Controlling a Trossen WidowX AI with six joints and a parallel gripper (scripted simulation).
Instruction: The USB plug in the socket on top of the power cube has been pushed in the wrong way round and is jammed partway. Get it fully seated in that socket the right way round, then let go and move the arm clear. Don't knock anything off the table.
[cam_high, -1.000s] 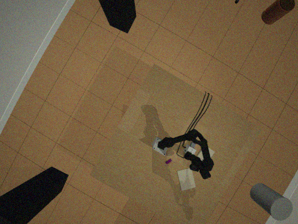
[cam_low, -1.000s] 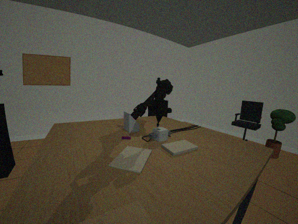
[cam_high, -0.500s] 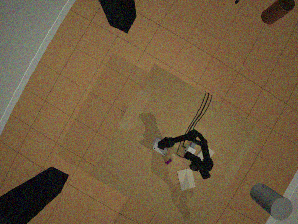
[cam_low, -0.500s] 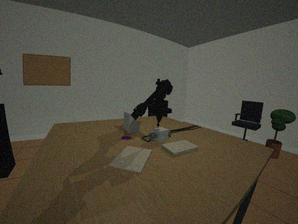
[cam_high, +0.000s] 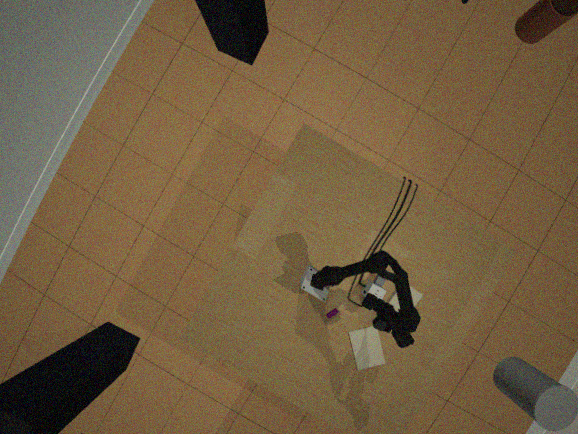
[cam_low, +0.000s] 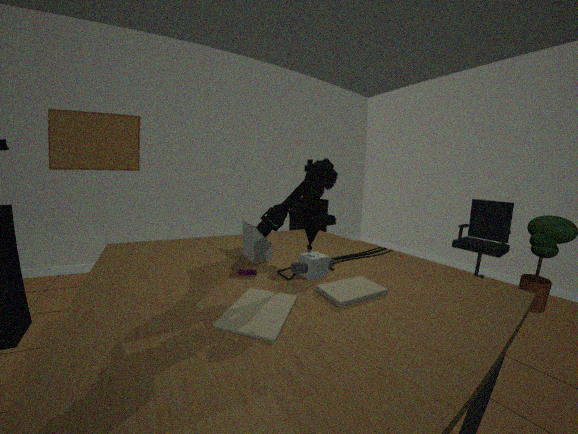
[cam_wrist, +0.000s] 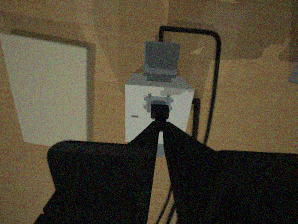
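Black fingers of the end effector are nearly together, pinching the small black USB plug right over the white power cube. Near the cube, a purple block lies on the wooden worktop. I cannot tell how deep the plug sits.

You have three views. The top one looks steeply down from high above, far enough back to take in the table, the floor around it and a strip of wall. Your exterior view sits off the table's side, a little above its surface, looking across it toward a room corner. The wrist view looks down past the gripper's fingers, closest of all, onto the power cube, which all three share.
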